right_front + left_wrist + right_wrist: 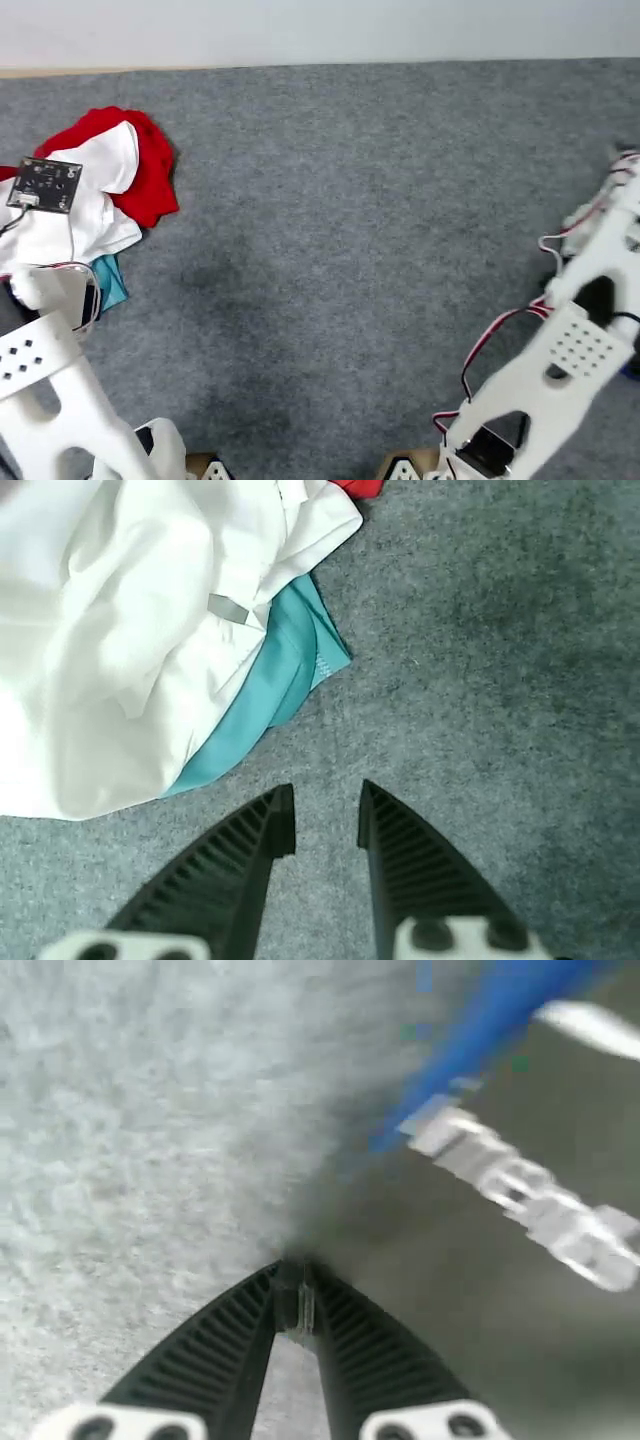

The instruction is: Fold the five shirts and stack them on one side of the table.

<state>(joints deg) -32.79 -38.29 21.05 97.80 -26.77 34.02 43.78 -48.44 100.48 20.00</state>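
Note:
A loose pile of shirts lies at the table's left side: a red shirt at the back, a crumpled white shirt over it, and a teal shirt peeking out at the near edge. In the left wrist view my left gripper is open and empty above bare carpet, just short of the teal shirt and the white shirt. My right gripper is shut with its tips together, low over the carpet at the table's right edge, far from the pile.
Grey carpet covers the table, bare across the middle. The left arm stands at the near left, the right arm at the near right. A blue cable and a white clamp lie beside my right gripper.

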